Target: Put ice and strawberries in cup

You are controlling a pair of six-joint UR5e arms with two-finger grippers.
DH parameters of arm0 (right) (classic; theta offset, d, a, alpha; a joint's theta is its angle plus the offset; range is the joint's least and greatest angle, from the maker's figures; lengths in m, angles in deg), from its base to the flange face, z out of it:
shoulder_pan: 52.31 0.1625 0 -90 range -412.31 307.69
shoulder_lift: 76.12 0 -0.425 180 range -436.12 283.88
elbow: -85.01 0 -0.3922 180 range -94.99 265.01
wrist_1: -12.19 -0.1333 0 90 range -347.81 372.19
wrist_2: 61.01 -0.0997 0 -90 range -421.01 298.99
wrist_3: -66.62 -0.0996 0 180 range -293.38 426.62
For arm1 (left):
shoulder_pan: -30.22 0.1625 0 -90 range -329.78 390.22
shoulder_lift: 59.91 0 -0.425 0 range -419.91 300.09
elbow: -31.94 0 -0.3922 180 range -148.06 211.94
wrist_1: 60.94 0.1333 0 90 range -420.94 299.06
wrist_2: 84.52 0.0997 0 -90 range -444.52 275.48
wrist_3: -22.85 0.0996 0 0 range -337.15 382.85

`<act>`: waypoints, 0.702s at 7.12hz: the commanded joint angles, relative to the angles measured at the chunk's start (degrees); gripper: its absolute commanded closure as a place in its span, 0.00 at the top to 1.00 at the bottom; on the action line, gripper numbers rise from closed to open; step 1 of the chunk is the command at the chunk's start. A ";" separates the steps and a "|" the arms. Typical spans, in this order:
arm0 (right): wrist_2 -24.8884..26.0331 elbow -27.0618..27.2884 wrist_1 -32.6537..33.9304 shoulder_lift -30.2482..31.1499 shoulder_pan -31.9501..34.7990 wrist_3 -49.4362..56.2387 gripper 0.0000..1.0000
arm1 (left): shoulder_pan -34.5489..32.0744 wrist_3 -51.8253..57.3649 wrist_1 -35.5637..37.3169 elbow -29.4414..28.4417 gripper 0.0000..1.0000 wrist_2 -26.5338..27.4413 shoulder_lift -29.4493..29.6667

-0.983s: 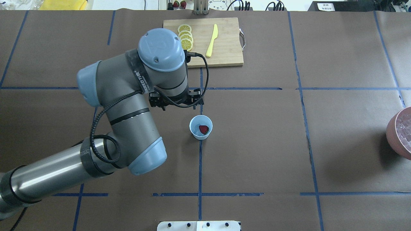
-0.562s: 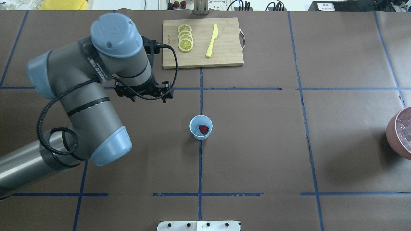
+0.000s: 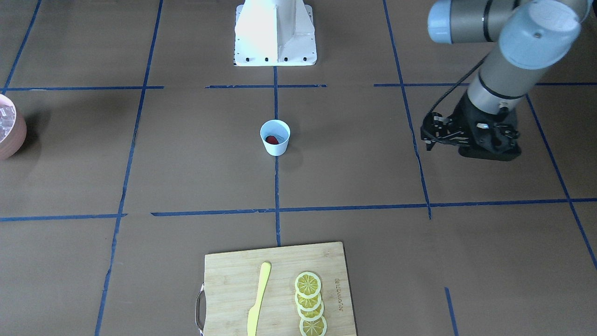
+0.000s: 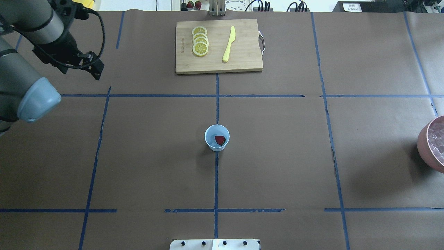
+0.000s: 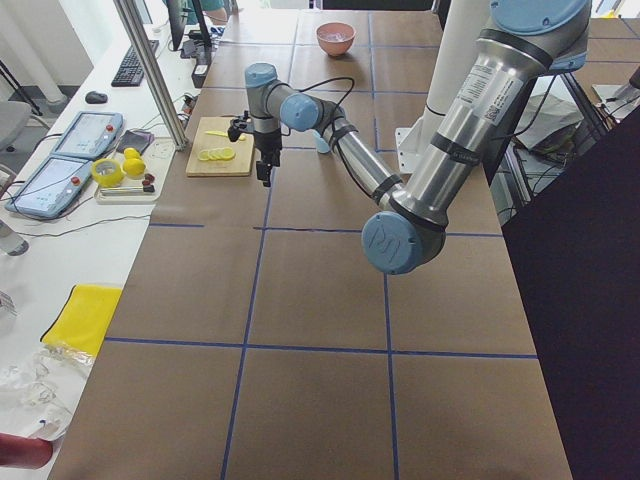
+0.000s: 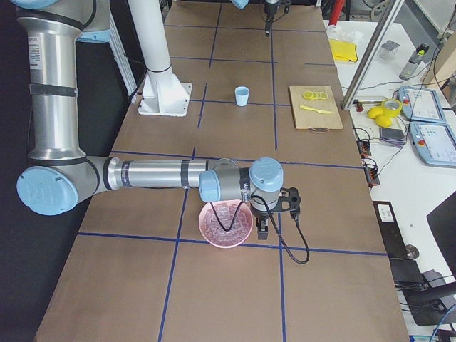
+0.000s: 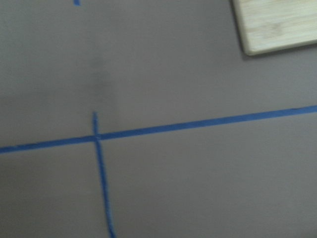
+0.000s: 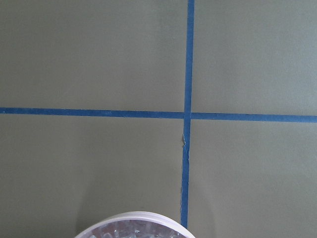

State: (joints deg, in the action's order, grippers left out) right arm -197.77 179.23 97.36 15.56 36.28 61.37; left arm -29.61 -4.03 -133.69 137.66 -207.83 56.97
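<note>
Cup (image 4: 217, 138) stands upright at mid-bench (image 4: 277, 156), on a blue tape line. One dark-red strawberry (image 4: 220, 140) lies inside it, against the wall; no ice shows in the cup.

Ice (image 6: 224, 221) fills the pink bowl (image 4: 424, 146) at the bench's far right edge in the overhead view, well apart from the cup.

Left end effector (image 4: 81, 71) hangs over bare bench at the far left, well clear of the cup. Its jaws look spread, with nothing between them. The left wrist view shows only tape lines and a corner of the cutting board (image 4: 242, 45).

Right end effector (image 6: 262, 229) hovers above the bench, clear of the bowl. It is seen only from the side, so I cannot tell whether it is open or closed.

The board carries lemon slices (image 4: 200, 41) and a yellow knife (image 4: 229, 44).
</note>
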 commanded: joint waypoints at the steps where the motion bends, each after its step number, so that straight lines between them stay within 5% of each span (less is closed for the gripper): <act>1: -0.17 0.26 0.00 0.26 0.09 -0.03 0.99 | -8.78 16.61 5.05 -0.26 1.00 -2.97 -5.41; 5: -0.18 0.00 0.00 0.17 0.09 0.06 0.99 | -23.71 36.87 -0.69 -6.29 1.00 -7.45 -19.82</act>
State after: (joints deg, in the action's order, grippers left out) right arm -197.92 179.45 97.36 15.79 36.37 61.37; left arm -48.56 27.83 -131.08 134.42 -213.83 40.97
